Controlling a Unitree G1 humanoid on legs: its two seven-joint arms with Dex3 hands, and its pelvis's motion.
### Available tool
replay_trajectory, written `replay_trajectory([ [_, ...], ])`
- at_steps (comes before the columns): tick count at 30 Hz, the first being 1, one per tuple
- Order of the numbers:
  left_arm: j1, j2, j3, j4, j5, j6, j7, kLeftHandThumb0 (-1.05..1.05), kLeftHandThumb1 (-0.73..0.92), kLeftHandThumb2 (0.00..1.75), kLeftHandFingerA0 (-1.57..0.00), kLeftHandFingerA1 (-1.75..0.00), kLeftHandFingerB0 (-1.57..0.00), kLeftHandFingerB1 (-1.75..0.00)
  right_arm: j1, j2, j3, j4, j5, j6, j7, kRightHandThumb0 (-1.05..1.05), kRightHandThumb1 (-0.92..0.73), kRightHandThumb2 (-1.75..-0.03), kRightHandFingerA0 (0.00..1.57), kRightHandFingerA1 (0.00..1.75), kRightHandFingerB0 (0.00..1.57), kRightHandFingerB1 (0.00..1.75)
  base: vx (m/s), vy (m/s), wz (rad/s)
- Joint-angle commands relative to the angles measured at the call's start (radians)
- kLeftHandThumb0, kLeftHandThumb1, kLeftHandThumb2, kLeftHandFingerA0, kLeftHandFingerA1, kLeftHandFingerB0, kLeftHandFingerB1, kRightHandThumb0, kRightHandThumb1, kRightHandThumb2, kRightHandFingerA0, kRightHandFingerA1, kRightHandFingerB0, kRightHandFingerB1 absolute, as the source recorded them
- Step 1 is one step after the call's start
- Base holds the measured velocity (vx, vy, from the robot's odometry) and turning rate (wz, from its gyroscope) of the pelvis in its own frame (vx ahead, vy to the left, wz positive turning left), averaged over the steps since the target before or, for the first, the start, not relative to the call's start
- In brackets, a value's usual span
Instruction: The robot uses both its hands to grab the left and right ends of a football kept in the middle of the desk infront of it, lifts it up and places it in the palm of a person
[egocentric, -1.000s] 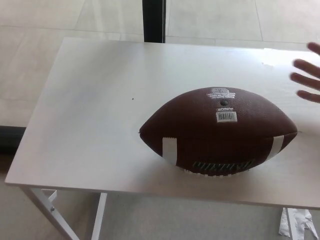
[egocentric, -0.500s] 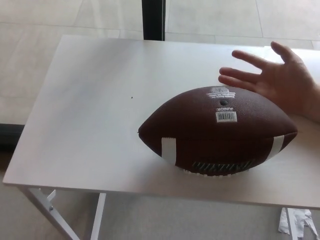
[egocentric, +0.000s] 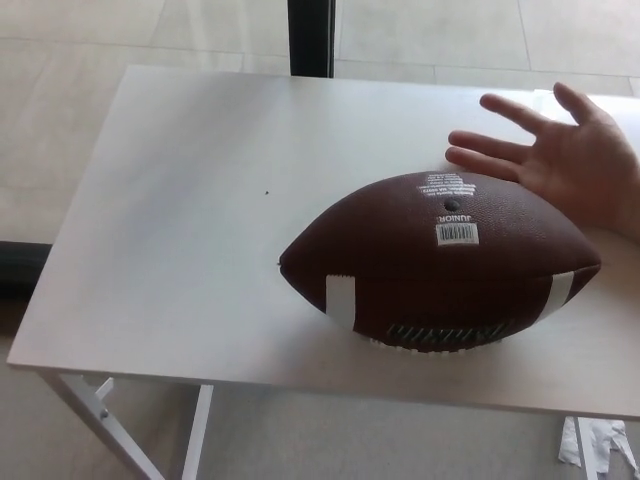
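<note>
A brown football (egocentric: 440, 262) with white stripes and a barcode sticker lies on its side on the white desk (egocentric: 180, 200), toward the right of the desk's middle. A person's hand (egocentric: 560, 158) reaches in from the right, palm up and fingers spread, just behind the ball's right half. Neither of my hands shows in the head view.
A dark post (egocentric: 310, 35) stands behind the desk's far edge. Pale floor lies around the desk, a white desk leg (egocentric: 110, 425) shows at lower left, and crumpled white paper (egocentric: 600, 445) lies on the floor at lower right.
The person's hand has come in from the right edge to behind the ball, then drawn back slightly to the right. The ball has stayed put; the view shifted a little.
</note>
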Motion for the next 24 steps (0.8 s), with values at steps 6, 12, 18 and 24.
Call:
replay_trajectory([
  [6,0.01,-0.23,-0.326,-0.203,0.034,0.271,0.148,-0.94,0.72,1.15,-0.07,-0.54,0.0,-0.12,-0.004,0.072,0.304,-0.041,-0.046,0.126,0.019,-0.95,-0.75,-1.2,0.07,0.48,0.07,0.13,0.0,0.0,0.0],
  [12,0.079,-0.25,-0.396,-0.19,0.062,0.265,0.138,-0.95,0.78,1.19,-0.05,-0.54,-0.01,-0.08,0.059,0.042,0.377,-0.008,-0.051,0.187,0.048,-0.91,-0.77,-1.2,0.2,0.54,0.0,0.29,0.0,0.0,0.0],
  [18,0.11,-0.215,-0.437,-0.192,0.1,0.265,0.129,-0.92,0.78,1.18,-0.04,-0.51,-0.08,-0.11,0.056,0.034,0.424,0.062,-0.105,0.171,0.032,-0.97,-0.92,-0.79,0.22,0.43,0.12,0.27,0.0,0.0,0.0],
  [24,0.126,-0.192,-0.445,-0.18,0.108,0.243,0.103,-0.91,0.78,1.19,-0.06,-0.55,-0.08,-0.12,0.043,0.05,0.418,0.106,-0.096,0.173,0.038,-1.0,-0.91,-0.74,0.22,0.43,0.16,0.27,0.0,0.0,0.0],
])
